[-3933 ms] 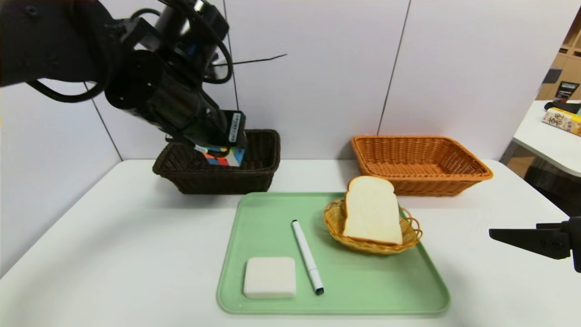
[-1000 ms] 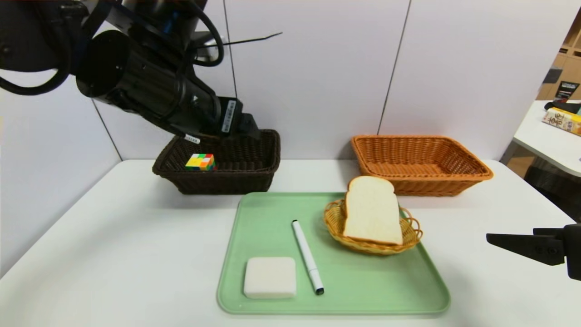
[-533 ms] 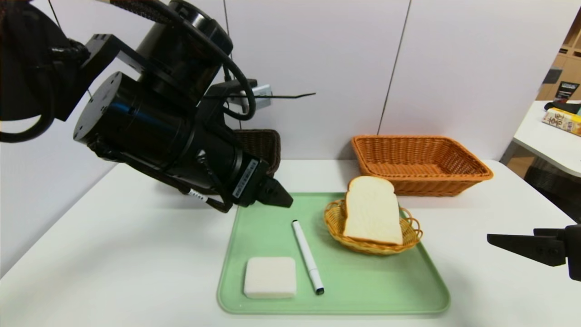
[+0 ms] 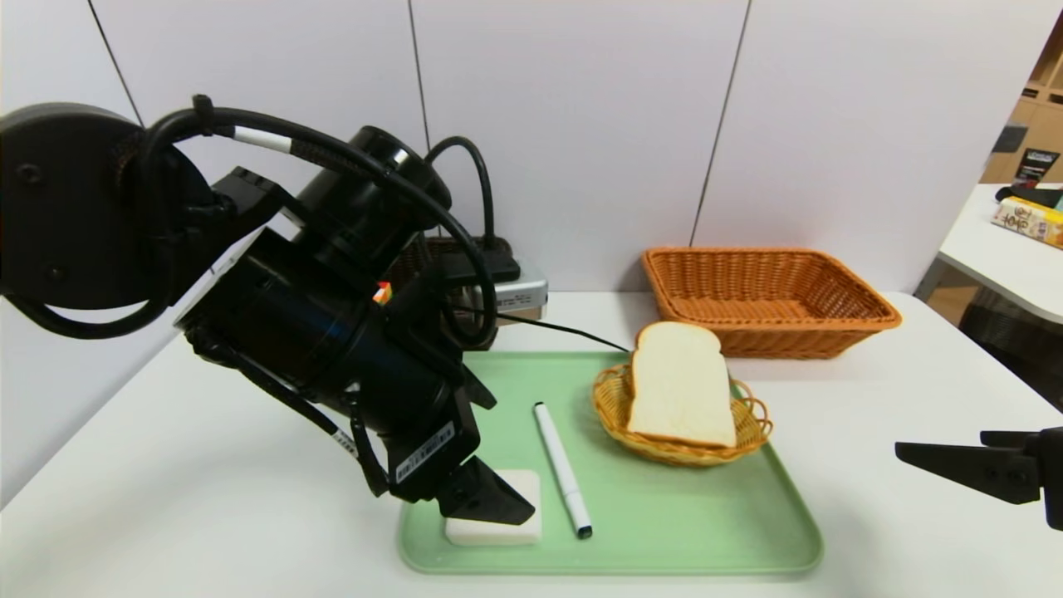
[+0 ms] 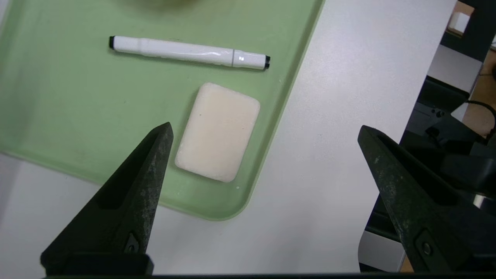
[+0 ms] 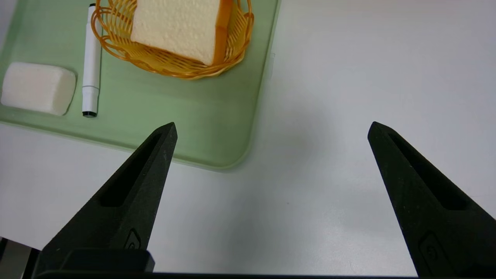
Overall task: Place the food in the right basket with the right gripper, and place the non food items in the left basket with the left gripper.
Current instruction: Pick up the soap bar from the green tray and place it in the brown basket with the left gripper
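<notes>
Left gripper has swung down from the dark basket to hover over the soap on the tray, jaws spread, empty. Marker beside soap. Bread in small basket. Right gripper parked over counter, jaws spread.

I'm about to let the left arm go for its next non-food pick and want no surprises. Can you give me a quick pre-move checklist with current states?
1. Left gripper open, nothing held: ok.
2. White rectangular soap-like block lies flat near a corner of the green plastic tray, unobstructed: ok.
3. Gripper centred over the block: not ok; the block sits nearer one finger, not midway between both.
4. White marker pen apart from the block: ok.
5. Right gripper parked open at the table's right side, away from the tray: ok.
6. Room in the dark woven basket: cannot tell; the left arm hides it.
</notes>
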You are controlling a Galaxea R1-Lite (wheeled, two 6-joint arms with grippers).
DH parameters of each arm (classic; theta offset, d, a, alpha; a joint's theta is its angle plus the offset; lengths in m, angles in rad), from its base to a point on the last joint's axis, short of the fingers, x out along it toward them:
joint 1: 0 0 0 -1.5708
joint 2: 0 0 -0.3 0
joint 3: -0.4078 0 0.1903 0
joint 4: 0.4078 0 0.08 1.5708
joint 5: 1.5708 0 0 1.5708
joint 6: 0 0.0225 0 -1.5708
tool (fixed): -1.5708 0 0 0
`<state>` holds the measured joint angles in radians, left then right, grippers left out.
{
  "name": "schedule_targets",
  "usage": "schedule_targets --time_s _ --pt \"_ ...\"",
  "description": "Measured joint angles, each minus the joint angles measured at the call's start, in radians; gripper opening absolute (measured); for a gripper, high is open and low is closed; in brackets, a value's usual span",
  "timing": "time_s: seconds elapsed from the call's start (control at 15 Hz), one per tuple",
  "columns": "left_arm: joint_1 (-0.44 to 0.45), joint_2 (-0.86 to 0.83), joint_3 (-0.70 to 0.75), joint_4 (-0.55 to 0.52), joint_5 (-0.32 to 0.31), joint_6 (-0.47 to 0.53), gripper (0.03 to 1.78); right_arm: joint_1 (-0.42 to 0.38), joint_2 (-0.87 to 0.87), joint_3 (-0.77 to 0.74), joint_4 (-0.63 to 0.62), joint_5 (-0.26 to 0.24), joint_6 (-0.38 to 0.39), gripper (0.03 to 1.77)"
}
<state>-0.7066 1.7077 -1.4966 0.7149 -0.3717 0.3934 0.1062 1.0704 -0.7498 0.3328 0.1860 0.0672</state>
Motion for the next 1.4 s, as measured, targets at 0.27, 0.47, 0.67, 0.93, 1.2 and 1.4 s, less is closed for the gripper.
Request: schedule_targets --time_s 0.27,0.47,0.67,0.93,1.2,1.4 --pt "0.015 0.042 0.018 -0.005 -0.064 0.159 1.69 0.000 -0.006 0.012 0.000 -0.004 0.000 1.70" --pt "0.049 0.080 0.029 -0.002 -0.091 0.304 1.69 -0.001 -0.010 0.024 0.001 -0.006 0.001 1.70" --pt "0.067 0.124 0.045 -0.006 -0.085 0.364 1.69 -0.013 -0.010 0.028 -0.001 0.001 0.000 1.70" --pt "0.074 0.167 0.055 -0.008 -0.083 0.349 1.69 -0.021 -0.010 0.031 -0.001 0.001 0.000 1.70" --pt "0.077 0.189 0.056 -0.008 -0.079 0.330 1.69 -0.022 -0.010 0.033 -0.001 0.001 0.000 1.70" --pt "0.080 0.199 0.068 -0.043 -0.063 0.328 1.69 -0.023 -0.010 0.034 -0.002 0.001 0.000 1.70"
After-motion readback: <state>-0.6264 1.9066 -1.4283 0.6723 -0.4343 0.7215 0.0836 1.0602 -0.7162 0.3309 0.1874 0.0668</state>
